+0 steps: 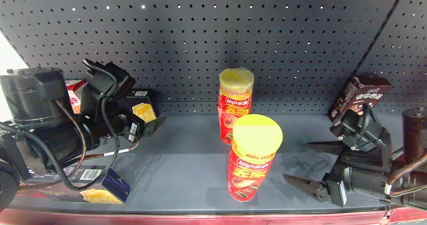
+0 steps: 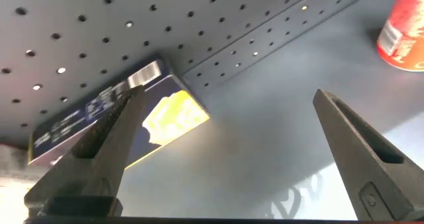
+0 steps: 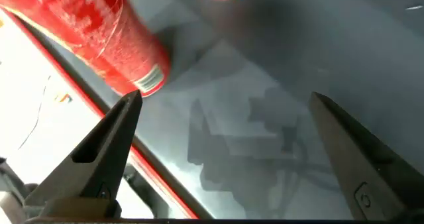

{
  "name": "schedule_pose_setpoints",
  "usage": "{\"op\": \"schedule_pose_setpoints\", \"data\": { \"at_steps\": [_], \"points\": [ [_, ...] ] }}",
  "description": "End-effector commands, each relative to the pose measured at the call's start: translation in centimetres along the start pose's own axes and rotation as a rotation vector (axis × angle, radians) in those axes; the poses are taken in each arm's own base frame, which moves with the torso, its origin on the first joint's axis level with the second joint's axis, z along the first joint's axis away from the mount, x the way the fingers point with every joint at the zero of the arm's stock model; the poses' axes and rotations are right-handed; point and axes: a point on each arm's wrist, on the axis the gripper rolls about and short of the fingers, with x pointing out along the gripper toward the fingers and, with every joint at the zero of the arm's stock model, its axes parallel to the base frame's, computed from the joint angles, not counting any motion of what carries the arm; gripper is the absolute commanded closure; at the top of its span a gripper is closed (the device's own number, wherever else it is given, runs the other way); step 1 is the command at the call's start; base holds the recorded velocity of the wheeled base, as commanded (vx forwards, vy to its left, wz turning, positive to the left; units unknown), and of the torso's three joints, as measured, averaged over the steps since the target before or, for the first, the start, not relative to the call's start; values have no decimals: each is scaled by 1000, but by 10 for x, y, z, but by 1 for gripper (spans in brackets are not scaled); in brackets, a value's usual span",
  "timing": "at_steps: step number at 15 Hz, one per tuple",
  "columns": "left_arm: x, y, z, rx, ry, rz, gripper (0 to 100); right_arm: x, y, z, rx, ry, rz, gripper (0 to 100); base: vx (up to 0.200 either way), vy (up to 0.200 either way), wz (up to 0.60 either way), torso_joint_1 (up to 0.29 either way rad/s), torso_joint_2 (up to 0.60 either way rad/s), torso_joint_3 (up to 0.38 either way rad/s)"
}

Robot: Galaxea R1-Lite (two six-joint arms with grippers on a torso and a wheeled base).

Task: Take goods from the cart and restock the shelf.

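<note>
The shelf (image 1: pixel 186 158) is dark grey with a red front lip (image 1: pixel 200 218), and a perforated back panel (image 1: pixel 200 35) rises behind it. Two red chip cans with yellow lids stand upright near its middle. The far can (image 1: pixel 235 105) stands close to the back panel. The near can (image 1: pixel 255 158) stands just in front of it and slightly to the right, close to the front lip, and the two overlap in the head view.

The left hand (image 2: pixel 228 98) hovers over the left part of the shelf with its fingers spread wide and nothing between them. It points toward the back panel, where a dark blue box (image 2: pixel 119 114) with a yellow picture lies against the panel. A second blue box (image 1: pixel 100 185) of the same kind lies flat at the near left corner, under the left arm. A red and white box (image 1: pixel 75 91) shows at the far left, partly hidden by the arm.

The right hand (image 1: pixel 297 160) is low over the right part of the shelf, to the right of the near can and apart from it. Its fingers are spread wide and empty. In the right wrist view the near can's base stands beside the red lip, off to one side of the fingers. A brown box (image 1: pixel 360 96) stands tilted at the far right, against the back panel.
</note>
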Motion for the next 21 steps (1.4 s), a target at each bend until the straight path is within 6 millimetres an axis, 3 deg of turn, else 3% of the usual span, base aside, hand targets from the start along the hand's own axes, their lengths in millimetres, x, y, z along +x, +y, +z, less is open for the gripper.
{"op": "schedule_pose_setpoints", "data": {
  "at_steps": [1, 21],
  "points": [
    [-1, 2, -1, 0, 2, 7, 0, 17, 6, -6, -8, 53, 36, 0, 0, 0, 0, 0, 0, 0],
    [6, 2, -1, -2, -4, 10, 0, 56, 11, 2, -21, 64, 68, 0, 0, 0, 0, 0, 0, 0]
  ]
}}
